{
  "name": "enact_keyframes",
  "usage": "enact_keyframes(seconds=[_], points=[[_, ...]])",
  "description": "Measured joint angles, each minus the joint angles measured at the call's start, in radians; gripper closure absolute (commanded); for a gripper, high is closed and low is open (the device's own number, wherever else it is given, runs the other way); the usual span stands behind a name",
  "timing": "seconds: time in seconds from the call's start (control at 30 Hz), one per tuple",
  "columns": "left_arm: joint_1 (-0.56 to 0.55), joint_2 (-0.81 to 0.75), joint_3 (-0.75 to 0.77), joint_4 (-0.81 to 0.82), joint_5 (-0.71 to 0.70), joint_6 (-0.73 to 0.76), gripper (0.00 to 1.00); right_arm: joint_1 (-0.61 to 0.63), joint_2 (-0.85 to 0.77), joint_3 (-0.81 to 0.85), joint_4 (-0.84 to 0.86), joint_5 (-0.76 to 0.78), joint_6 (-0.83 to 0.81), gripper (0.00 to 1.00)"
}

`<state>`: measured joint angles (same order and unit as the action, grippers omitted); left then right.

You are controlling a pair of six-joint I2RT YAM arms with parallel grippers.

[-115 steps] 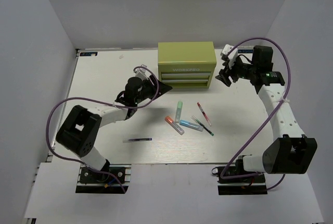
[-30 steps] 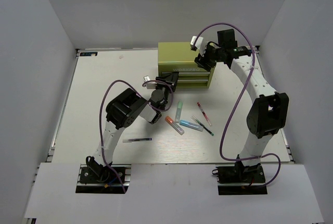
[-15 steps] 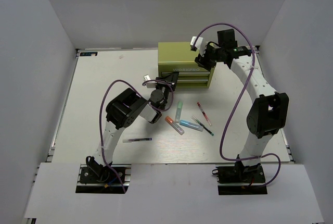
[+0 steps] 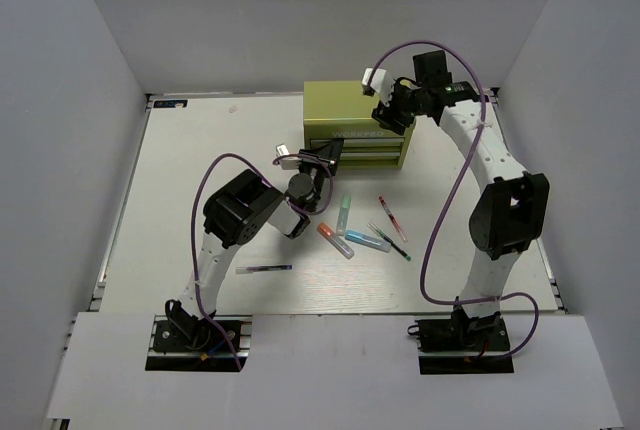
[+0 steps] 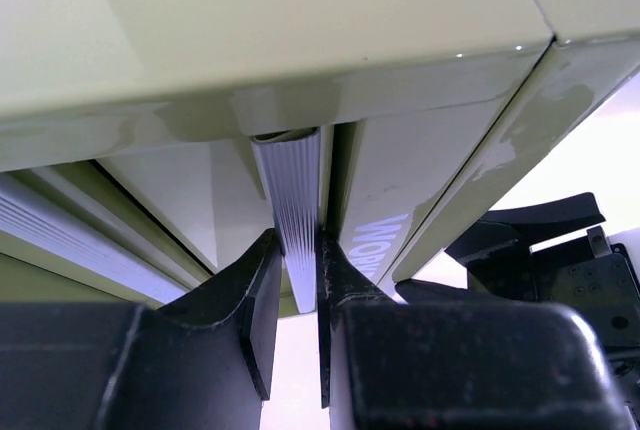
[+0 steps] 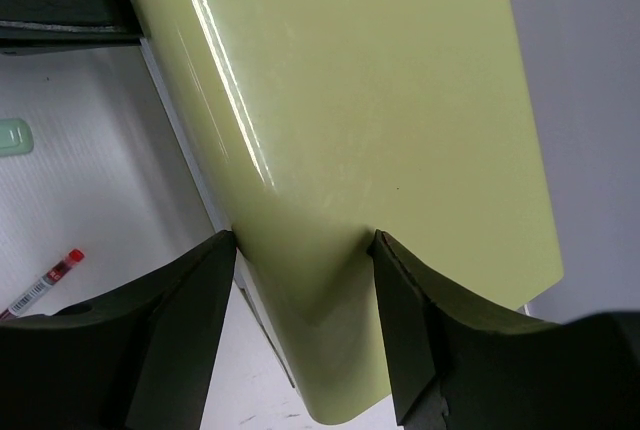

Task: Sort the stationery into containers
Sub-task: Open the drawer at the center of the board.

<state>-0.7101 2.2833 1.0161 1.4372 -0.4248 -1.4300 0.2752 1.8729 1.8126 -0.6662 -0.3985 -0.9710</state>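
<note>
The yellow-green tool chest [image 4: 358,110] stands at the back of the table, its drawers [image 4: 360,148] closed to the front. My left gripper [image 4: 328,157] is at the upper drawer's left end, shut on its ribbed silver handle [image 5: 297,210] beside the lettered drawer front [image 5: 385,235]. My right gripper [image 4: 390,115] straddles the chest's top right corner [image 6: 340,150], both fingers [image 6: 190,315] pressed against it. On the table lie a teal-capped marker [image 4: 344,213], an orange-capped marker [image 4: 334,240], a blue-capped marker [image 4: 368,241], a red pen [image 4: 391,218], a green pen [image 4: 390,241] and a dark-blue pen [image 4: 264,269].
Grey walls [image 4: 90,100] close in the table on three sides. The left arm's elbow [image 4: 240,212] sits low, just left of the markers. The teal cap [image 6: 12,135] and the red pen [image 6: 45,282] show at the left edge of the right wrist view.
Both arms came in to the chest from either side. Within the last second the left jaws shut on the drawer handle; the right gripper shifted slightly on the chest's corner.
</note>
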Motion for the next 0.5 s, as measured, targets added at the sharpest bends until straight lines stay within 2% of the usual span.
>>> enact_keyframes(seconds=[0.5], points=[[-0.017, -0.029, -0.067, 0.031, 0.005, 0.006, 1.0, 0.011, 0.018, 0.039, -0.035, 0.042, 0.016, 0.4]])
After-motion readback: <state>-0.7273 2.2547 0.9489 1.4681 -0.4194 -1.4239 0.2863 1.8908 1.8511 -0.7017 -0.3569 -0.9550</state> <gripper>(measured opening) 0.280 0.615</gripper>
